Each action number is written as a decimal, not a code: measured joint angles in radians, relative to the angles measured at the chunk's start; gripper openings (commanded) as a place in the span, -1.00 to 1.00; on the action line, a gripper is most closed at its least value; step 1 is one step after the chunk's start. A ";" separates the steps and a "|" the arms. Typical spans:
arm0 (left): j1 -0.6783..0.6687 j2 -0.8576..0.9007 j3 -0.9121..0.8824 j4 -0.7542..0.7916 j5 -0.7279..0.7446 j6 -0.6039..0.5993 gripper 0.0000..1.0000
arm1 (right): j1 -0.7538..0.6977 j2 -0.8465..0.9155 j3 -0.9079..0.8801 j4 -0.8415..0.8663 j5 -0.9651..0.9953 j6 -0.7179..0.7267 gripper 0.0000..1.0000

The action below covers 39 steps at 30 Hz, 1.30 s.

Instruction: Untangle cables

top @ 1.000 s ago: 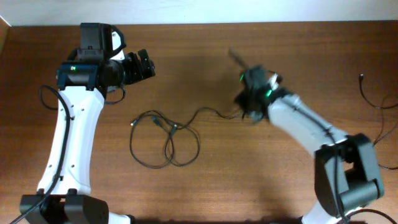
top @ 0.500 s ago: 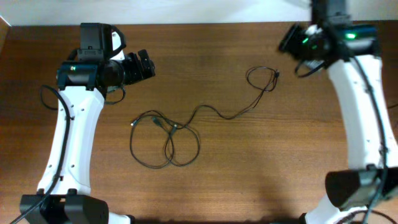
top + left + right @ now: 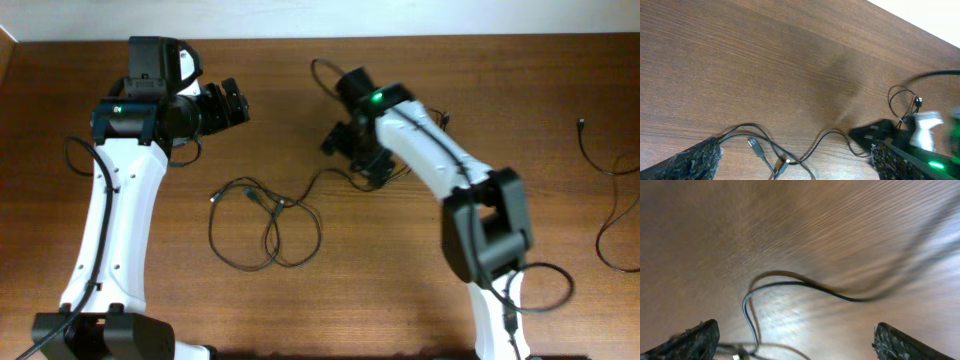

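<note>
The cables (image 3: 265, 225) lie as a thin black tangle of loops on the brown table. One strand runs right from them to my right gripper (image 3: 356, 155). That gripper is open and low over the strand (image 3: 790, 285), with nothing between its fingers (image 3: 695, 340). My left gripper (image 3: 228, 102) hangs open above the table at the back left, apart from the tangle. In the left wrist view two small plugs (image 3: 756, 147) and crossing strands show between the left gripper (image 3: 795, 167) fingers, and the right arm (image 3: 920, 132) is at the right edge.
More thin black cord (image 3: 608, 215) lies at the table's right edge, with a plug end (image 3: 581, 125) further back. A thicker black lead (image 3: 322, 72) loops behind the right wrist. A white wall borders the table's far edge (image 3: 400, 38).
The right gripper went from shut to open. Its arm swung to the back right, left the strand's end lying in a small loop, then came back down over the strand at the centre. The left arm stayed still.
</note>
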 measured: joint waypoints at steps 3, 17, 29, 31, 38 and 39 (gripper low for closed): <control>0.007 0.000 0.000 -0.005 -0.011 0.000 0.98 | 0.055 0.058 -0.005 0.062 -0.003 0.063 0.84; 0.128 0.000 0.000 -0.031 -0.034 0.000 0.98 | 0.159 0.126 0.032 0.118 0.096 0.102 -0.92; 0.128 0.000 0.000 -0.048 -0.034 0.000 0.98 | -0.195 0.169 0.329 -0.218 0.311 -0.208 -0.92; 0.128 0.000 0.000 -0.048 -0.034 0.000 0.98 | -0.274 0.155 0.483 -0.234 0.358 -0.303 -0.92; 0.128 0.000 0.000 -0.048 -0.034 0.000 0.98 | -0.431 0.104 1.055 -0.327 0.379 -0.576 -0.92; 0.128 0.000 0.000 -0.048 -0.034 0.000 0.98 | -0.439 0.097 1.126 -0.328 0.375 -0.613 -0.92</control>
